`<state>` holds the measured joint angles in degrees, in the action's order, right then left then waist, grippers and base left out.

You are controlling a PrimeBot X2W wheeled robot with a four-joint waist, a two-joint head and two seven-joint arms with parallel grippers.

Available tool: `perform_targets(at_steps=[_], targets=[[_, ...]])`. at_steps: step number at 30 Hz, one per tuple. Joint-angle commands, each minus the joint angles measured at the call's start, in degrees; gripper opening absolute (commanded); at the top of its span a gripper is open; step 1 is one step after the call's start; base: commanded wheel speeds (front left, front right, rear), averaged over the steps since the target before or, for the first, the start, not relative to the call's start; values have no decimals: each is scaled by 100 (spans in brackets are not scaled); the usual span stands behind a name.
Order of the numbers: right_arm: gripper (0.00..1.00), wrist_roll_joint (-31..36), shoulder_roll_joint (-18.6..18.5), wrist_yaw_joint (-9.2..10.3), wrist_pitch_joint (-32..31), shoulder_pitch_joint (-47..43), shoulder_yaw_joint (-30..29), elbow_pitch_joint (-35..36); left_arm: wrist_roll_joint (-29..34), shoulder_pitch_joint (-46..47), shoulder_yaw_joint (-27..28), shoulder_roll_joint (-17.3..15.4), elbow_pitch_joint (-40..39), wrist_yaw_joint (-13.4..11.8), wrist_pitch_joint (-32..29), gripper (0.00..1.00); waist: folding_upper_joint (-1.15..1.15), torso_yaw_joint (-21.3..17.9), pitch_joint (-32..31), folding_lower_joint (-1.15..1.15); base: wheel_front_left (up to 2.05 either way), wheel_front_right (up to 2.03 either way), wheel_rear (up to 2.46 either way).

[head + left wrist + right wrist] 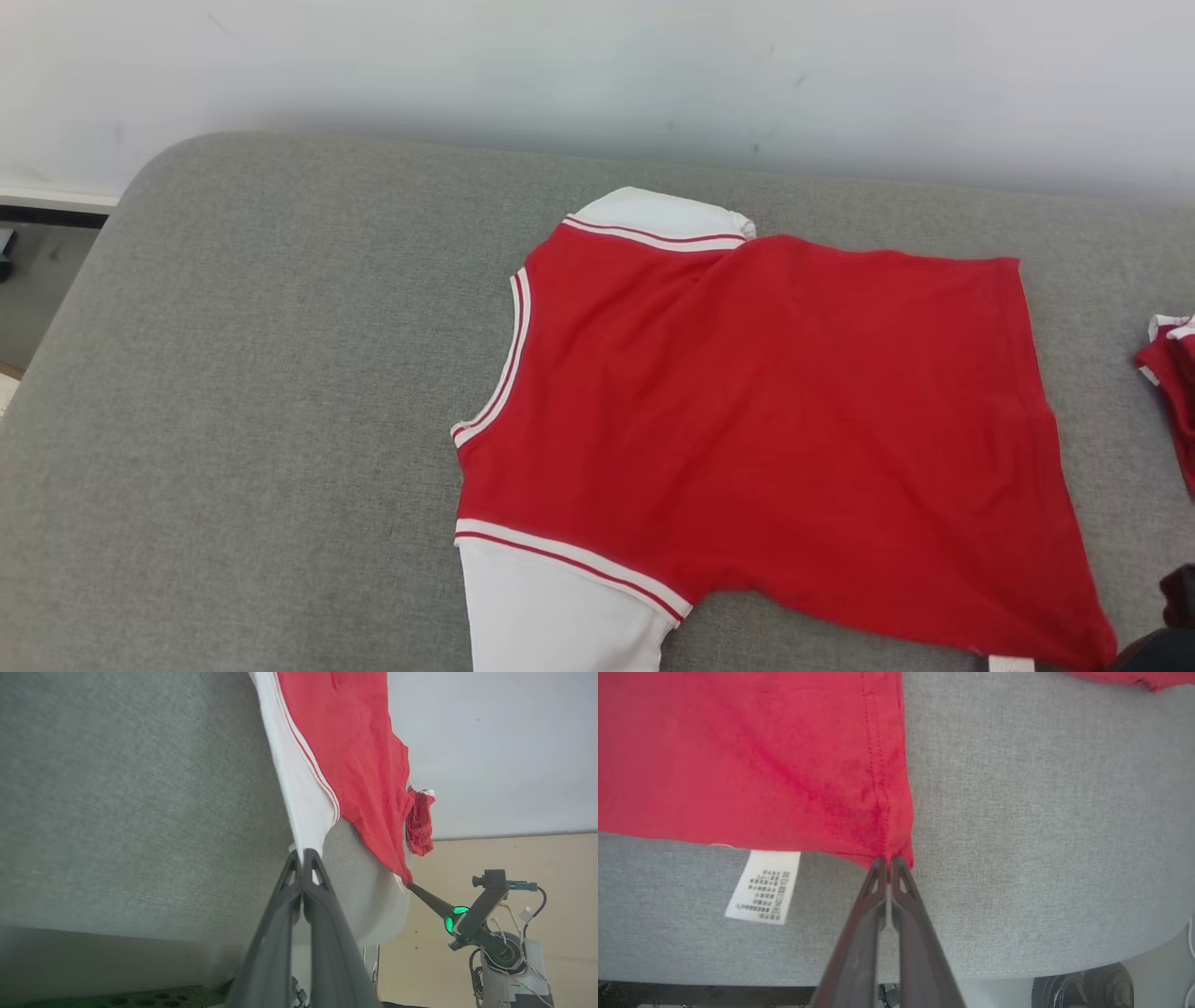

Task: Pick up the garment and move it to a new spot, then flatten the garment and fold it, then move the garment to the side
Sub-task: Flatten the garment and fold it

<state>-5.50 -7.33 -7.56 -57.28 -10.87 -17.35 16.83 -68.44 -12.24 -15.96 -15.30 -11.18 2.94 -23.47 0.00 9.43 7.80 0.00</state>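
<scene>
Grey woven upholstery, a broad padded surface (233, 420) with a rounded corner, takes up most of the head view, and a plain white wall (597, 75) rises behind it. Spread on the right half of that surface is the garment (766, 411), mostly flat with a few soft creases. Its plain red side faces up, its striped neckline is turned toward the robot's left and its hem toward the robot's right. At the far right edge a second bunched red cloth with white trim (1172, 373) lies apart from the garment. The near sleeve (551, 607), white below a red-and-white striped band, runs off the bottom of the head view. The far sleeve (663, 213) is a smaller white patch at the garment's far shoulder, partly tucked beneath the red body. In the left wrist view the left gripper (303, 858) has its two dark fingers pressed together, pinching the edge of the near white sleeve where the cloth narrows to a point. The right gripper (888, 863) likewise has its fingers closed tight, clamped on the corner of the red hem beside a stitched seam. It also shows in the left wrist view as a dark tip at the garment's lowest corner (410, 886). A small white printed label (763, 886) hangs out from under the hem onto the grey fabric, just to one side of the right gripper's fingers.
</scene>
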Motion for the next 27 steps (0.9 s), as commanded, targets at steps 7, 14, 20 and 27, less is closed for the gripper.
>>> perform_targets(at_steps=[7, 14, 20, 27], targets=[[0, -87, 188, 12, -253, -415, -159, -33, -343, -631, 180, -269, -387, -483, -325, 0, 0, -98, -30, 0, 0, 0, 0], [0, -91, 262, 12, -94, -358, -232, -4, -634, -808, 519, -250, -776, -297, -158, 0, 0, -133, 15, 0, 0, 0, 0], [0, -208, 332, 12, 298, -62, -161, 9, -997, -260, 704, 32, -901, 279, 150, 0, 0, -167, 38, 0, 0, 0, 0], [0, -251, 366, 12, 809, 466, -6, -133, -763, 814, 766, 389, -188, 441, 757, 0, 0, -294, 53, 0, 0, 0, 0]])
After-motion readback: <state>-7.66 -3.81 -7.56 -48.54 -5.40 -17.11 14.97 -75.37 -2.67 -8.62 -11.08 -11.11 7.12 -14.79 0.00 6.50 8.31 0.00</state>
